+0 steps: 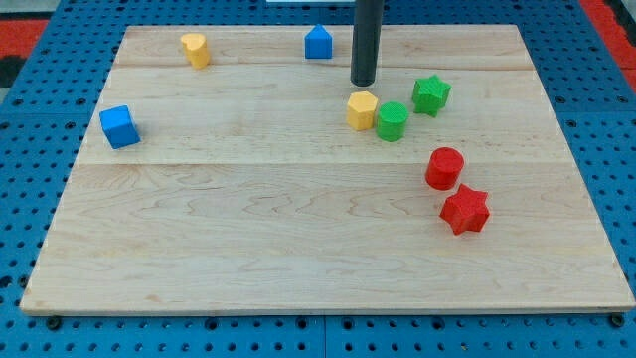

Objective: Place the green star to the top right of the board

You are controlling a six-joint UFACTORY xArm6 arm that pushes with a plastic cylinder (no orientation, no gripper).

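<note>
Tip: my tip point(363, 82) rests on the wooden board point(248, 249), just above the yellow hexagon block point(362, 109); a bare rod, no fingers.
Green star point(431, 94): to the tip's right, near the green cylinder point(392, 121).
Red cylinder point(444, 167): just above the red star point(465, 209).
</note>
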